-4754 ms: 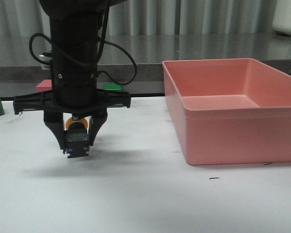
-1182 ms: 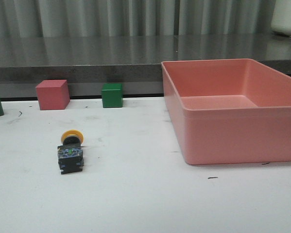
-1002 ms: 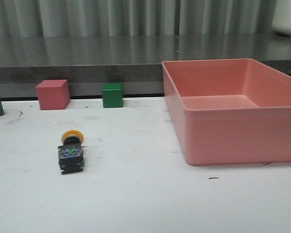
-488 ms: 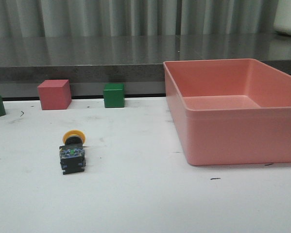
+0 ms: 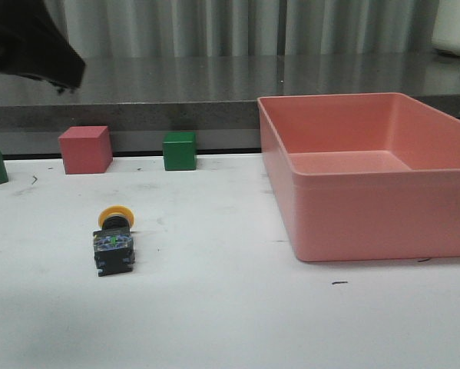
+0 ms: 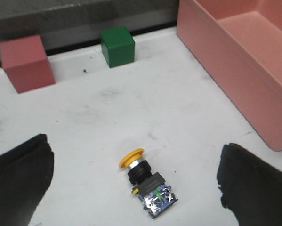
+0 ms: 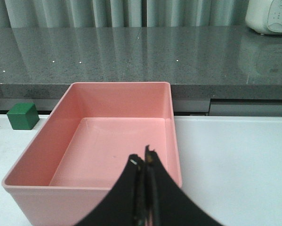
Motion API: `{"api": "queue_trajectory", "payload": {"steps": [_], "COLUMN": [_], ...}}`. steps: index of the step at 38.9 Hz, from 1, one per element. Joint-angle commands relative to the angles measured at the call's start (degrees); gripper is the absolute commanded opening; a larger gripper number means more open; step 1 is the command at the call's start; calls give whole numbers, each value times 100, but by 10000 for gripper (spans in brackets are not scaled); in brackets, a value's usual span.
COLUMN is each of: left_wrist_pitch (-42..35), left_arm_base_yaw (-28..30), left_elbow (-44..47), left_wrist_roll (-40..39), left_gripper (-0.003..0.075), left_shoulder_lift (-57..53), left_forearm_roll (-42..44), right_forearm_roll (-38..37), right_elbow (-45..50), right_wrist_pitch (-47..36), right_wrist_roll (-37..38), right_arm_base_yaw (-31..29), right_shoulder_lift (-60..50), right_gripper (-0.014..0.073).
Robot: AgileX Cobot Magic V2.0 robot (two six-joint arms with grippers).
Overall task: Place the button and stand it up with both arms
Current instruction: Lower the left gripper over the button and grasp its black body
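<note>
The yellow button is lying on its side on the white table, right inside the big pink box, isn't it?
Not quite. The button is lying on its side on the white table, but it is outside the pink box, well apart from it on the robot's left. The front view shows this.

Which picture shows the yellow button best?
The left wrist view: it looks down on the button lying on its side on the white table, showing yellow cap, black collar and base. The front view shows it smaller, base toward the camera, cap partly hidden behind. The right wrist view doesn't show it.
</note>
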Motion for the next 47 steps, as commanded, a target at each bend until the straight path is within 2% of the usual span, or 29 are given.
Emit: {"api": "queue_trajectory", "payload": {"steps": [1,10,20,28,41,47], "left_wrist_pitch": [211,2117,3676,4053,5119,5223], "left_arm_base_yaw": [-85,244,495,495,495,495], "left_elbow": [-624,-1833,-2823,-3429,-4197,-4364], "left_wrist_roll": [-62,-62,-366,-423,-703,-811], "left_gripper": [673,673,673,673,671,614], "left_shoulder_lift": [433,1734,2923,3606,4473,4594], "left_forearm_roll": [-356,-1317,-1459,-1597,-1667,-1707], "right_forearm_roll": [-46,-46,-46,-46,-46,-46], "right_elbow": [-161,-161,-161,-161,-161,-161], "right_wrist_pitch": [-491,-491,-491,-491,-491,-491], "right_wrist_roll": [-57,-57,-57,-57,-57,-57], "right_arm_base_yaw": [-28,-28,-28,-28,-28,-28], "right_shoulder_lift": [20,20,20,20,20,20], "right_gripper": [-71,-71,-71,-71,-71,-71]}}
